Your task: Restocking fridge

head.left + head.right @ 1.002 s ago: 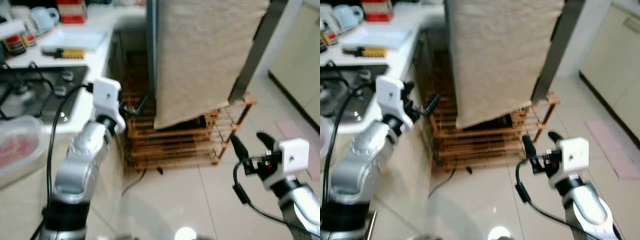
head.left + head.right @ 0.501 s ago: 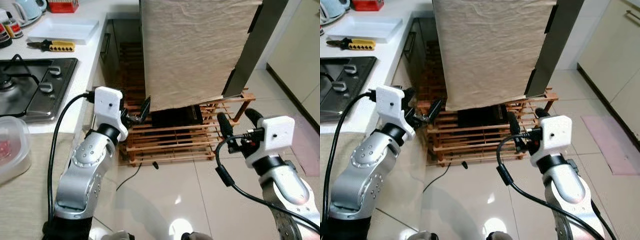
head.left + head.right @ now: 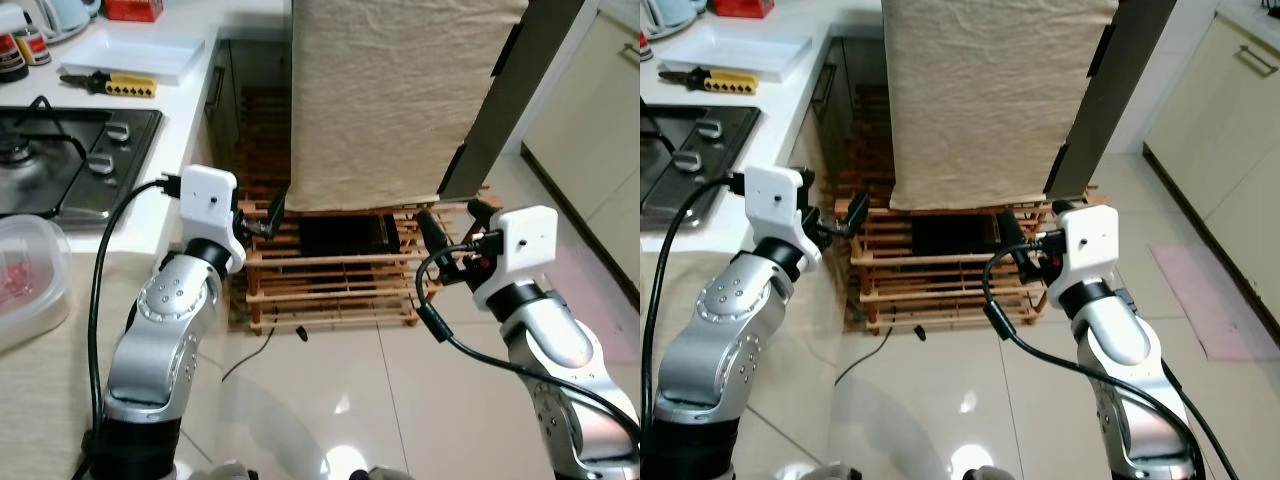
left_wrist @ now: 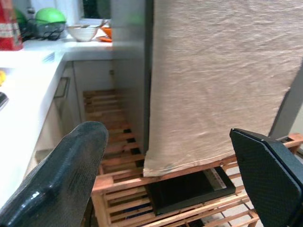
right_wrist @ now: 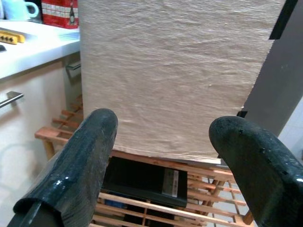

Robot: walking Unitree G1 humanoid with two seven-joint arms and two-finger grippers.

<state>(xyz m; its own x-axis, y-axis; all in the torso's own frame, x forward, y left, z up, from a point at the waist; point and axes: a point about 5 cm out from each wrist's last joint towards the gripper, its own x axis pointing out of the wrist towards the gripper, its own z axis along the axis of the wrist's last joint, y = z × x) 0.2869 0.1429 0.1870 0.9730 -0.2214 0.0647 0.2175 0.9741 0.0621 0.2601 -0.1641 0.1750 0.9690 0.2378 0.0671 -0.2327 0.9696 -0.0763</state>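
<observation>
The fridge [image 3: 520,90], draped down its front with a beige cloth [image 3: 400,100], fills the upper centre of the frame and sits on a wooden slatted rack [image 3: 340,280] at mid-frame. Over the last second the whole view has steadied and swung to face it squarely, so the robot looks to have finished turning toward it. The left end effector [image 3: 262,220], fingers spread and holding nothing, now hovers left of centre by the rack's corner. The right end effector [image 3: 452,222], likewise spread and empty, has risen to right of centre near the cloth's lower edge. I judge restocking has barely begun: the door is shut, and a food container [image 3: 25,285] waits on the worktop [image 3: 180,90] at the left edge
</observation>
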